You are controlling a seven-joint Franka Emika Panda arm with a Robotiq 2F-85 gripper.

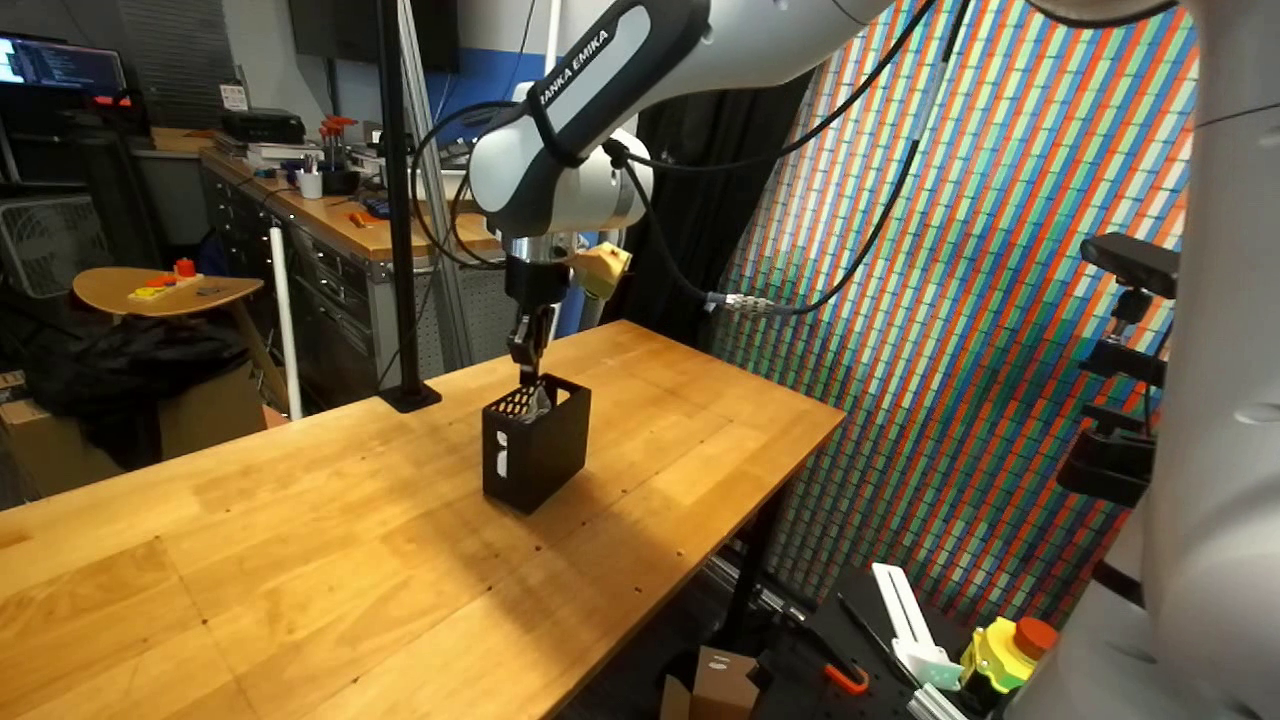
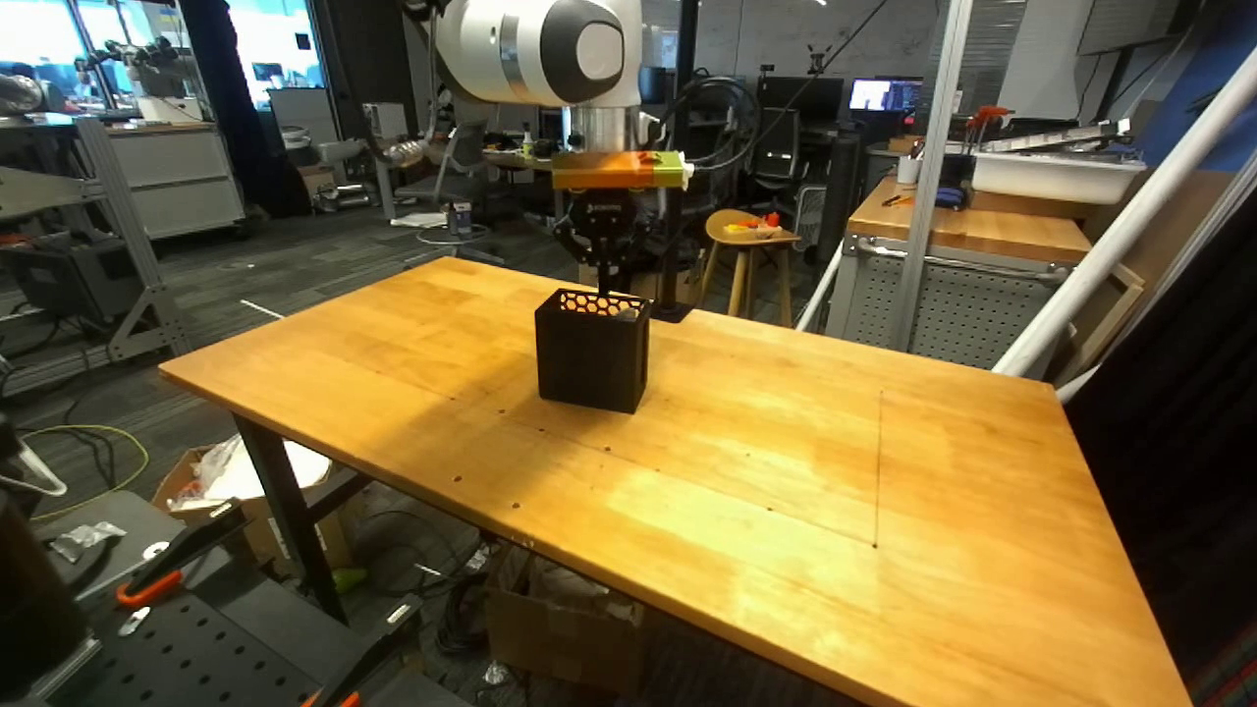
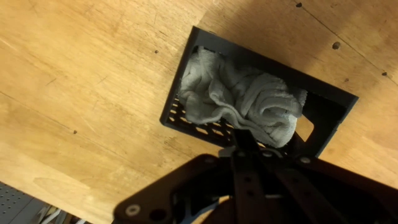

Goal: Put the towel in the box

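Wrist view shows the towel (image 3: pixel 241 96) bunched inside the box (image 3: pixel 276 70), presumably crumpled to fit. Near it the gripper (image 3: pixel 244 135) points down, jaws pressed together with nothing visible between, perhaps to tamp it. The table (image 3: pixel 93 77) carries the upright box.

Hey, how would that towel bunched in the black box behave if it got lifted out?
The towel would probably droop and change shape, as it lies in loose folds. Its fuzzy-looking surface likely resists slipping. An edge might catch on the honeycomb side of the box, close beside the folds.
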